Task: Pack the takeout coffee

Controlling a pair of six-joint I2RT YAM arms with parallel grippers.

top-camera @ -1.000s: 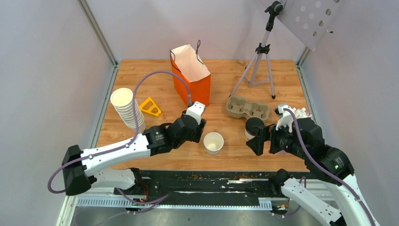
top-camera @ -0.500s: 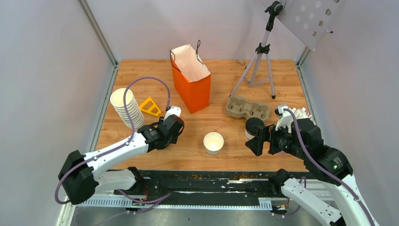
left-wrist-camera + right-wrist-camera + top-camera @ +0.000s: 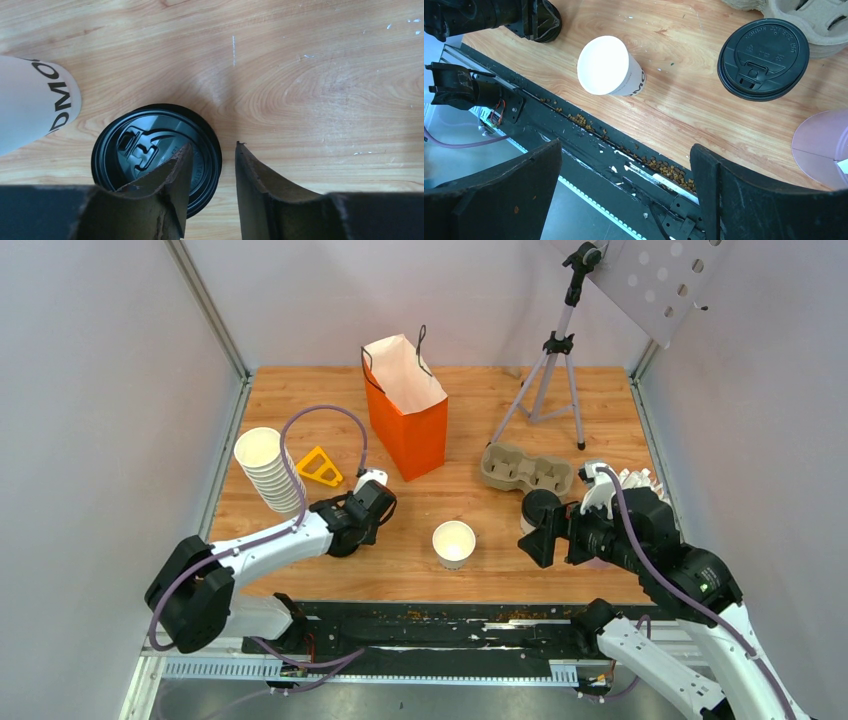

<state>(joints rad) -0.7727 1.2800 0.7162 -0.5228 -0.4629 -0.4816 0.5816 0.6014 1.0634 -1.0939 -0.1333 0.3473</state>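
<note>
Writing on cups: in the left wrist view a white cup wall point(image 3: 30, 100) at the left edge bears the black letters "DMO", with the rest cut off. Which cup it belongs to cannot be told. In the right wrist view the open cup point(image 3: 603, 65) carries side print ending in "MO".
Writing on lids: raised lettering rings the lid of the capped cup point(image 3: 764, 57), too small to read.
Capped cup: it stands on the counter point(image 3: 480, 390) just beside the near edge of the pulp carrier point(image 3: 527, 468), at the tip of the right claw point(image 3: 625, 147). Whether it touches the carrier cannot be told. The top view shows a strip of white wall under the lid, while the right wrist view looks down on the lid alone.
Right claw: spread wide, nothing between its fingers.
Left claw point(image 3: 212, 165): a narrow, empty gap between the fingers, low over the counter. The finger on the view's left crosses a black lid point(image 3: 145, 145).
Black lid: the left wrist view shows it, while the top view shows only part of it, sticking out from under the claw. Whether a cup sits beneath it cannot be told.
Open cup: upright and lidless, between the two claws.
Around: an orange bag point(image 3: 410, 425) stands open at the far middle, well apart from the capped cup. A leaning stack of cups point(image 3: 268, 468) and a yellow triangle point(image 3: 320, 467) are on the left, and a tripod point(image 3: 548, 370) is far right.
Rail point(image 3: 589, 130): brown crumbs point(image 3: 659, 162) lie along it.
</note>
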